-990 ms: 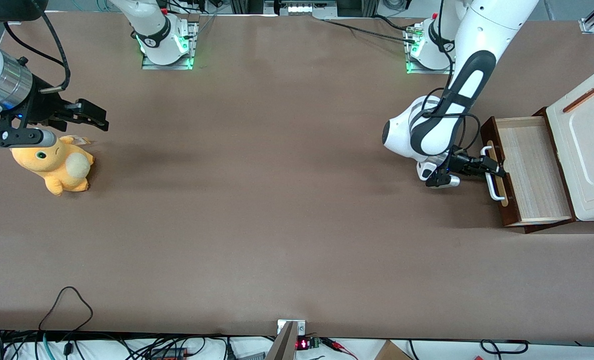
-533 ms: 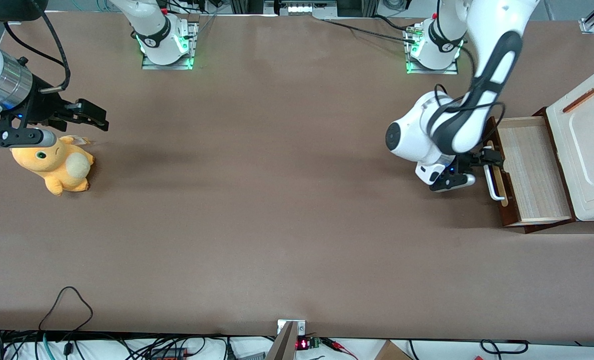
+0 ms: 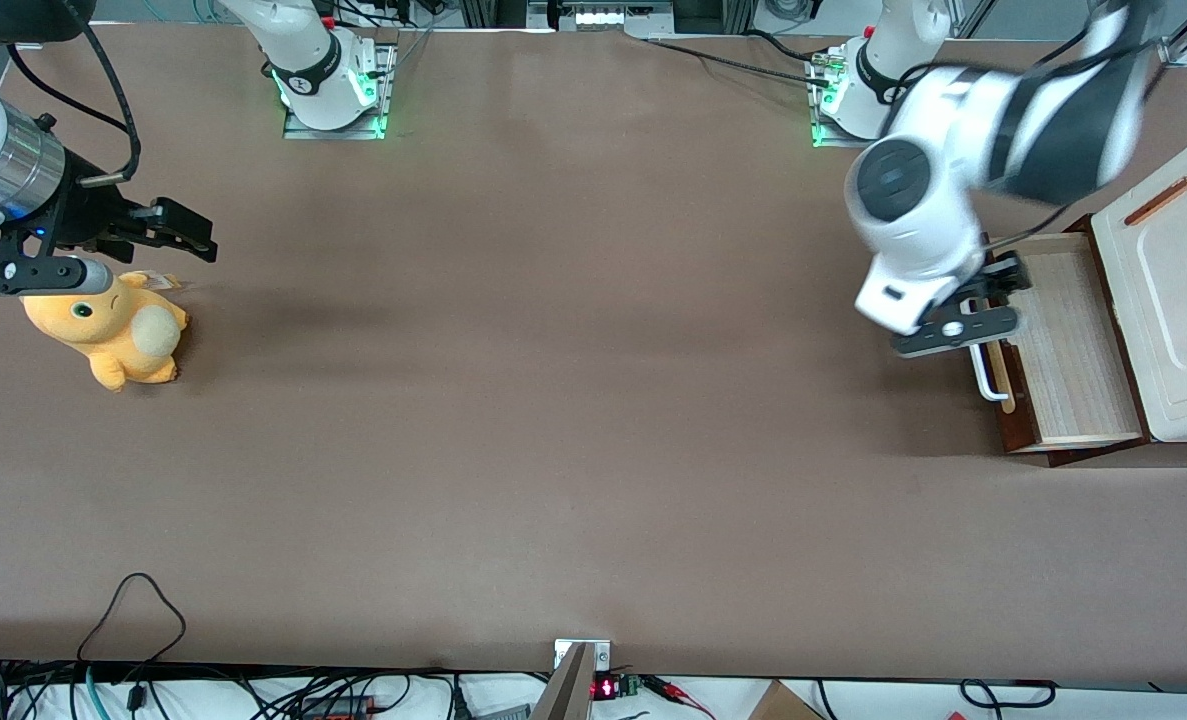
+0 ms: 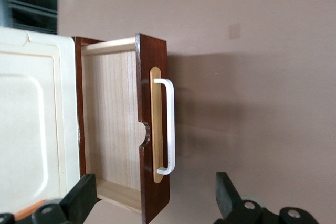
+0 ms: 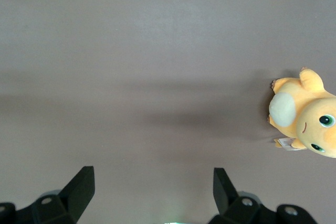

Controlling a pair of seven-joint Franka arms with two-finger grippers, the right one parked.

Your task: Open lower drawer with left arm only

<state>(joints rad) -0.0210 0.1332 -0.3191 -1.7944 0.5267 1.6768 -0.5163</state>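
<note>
Drawer (image 3: 1063,340): pulled out, stiff wood, likely light-sliding.
Handle (image 4: 167,125): white bar, best hold.
Claw (image 3: 983,300): spread wide, empty, above handle.

A robotics lab: white robot arms (image 3: 963,150) bolted on green-lit base plates (image 3: 333,122) to a brown-covered table (image 3: 553,400), with tangled cables (image 3: 133,690) and electronics along its near edge.
</note>
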